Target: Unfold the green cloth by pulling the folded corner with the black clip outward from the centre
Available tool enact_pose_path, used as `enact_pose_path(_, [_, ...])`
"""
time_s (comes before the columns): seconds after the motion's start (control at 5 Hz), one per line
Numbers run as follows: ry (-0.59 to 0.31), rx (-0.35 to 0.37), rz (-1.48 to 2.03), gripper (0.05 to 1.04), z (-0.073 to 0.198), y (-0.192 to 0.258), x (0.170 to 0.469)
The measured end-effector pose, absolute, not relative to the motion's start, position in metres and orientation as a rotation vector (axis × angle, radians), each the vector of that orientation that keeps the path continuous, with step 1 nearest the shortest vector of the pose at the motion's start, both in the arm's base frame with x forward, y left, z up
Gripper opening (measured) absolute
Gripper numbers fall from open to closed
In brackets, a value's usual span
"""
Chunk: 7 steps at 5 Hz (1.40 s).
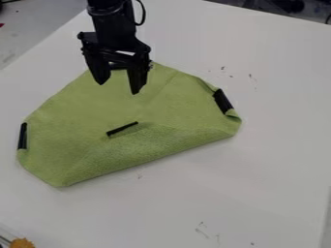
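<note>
The black pincer [117, 89], its fingers spread wide with nothing between them, hangs above the far part of a green cloth [97, 106]. The cloth lies on the white table [271, 121], its near edge folded over; black clips [222, 101] mark its left and right corners, and a black strip [122, 128] its middle.

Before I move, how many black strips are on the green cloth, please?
3: one strip at the cloth's left edge as pictured, one near its middle, one at its right edge; the fold may hide more.
</note>
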<state>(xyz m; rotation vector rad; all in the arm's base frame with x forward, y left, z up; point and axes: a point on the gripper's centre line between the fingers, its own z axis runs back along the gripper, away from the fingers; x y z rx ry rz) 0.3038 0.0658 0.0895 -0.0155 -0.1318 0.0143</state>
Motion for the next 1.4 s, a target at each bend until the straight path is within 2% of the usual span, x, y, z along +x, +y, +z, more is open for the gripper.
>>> enact_pose_path(0.2, [-0.105,-0.018,0.021,1.001,0.08,0.066,0.301])
enact_pose_path(0.4, [-0.124,0.046,0.011,1.0,0.069,0.061,0.303])
enact_pose_path(0.8, [-0.153,0.125,-0.054,1.001,0.053,0.063,0.313])
enact_pose_path(1.0, [-0.168,0.104,-0.085,1.001,0.03,0.066,0.317])
enact_pose_path(1.4, [-0.186,0.052,-0.064,1.001,0.012,0.061,0.317])
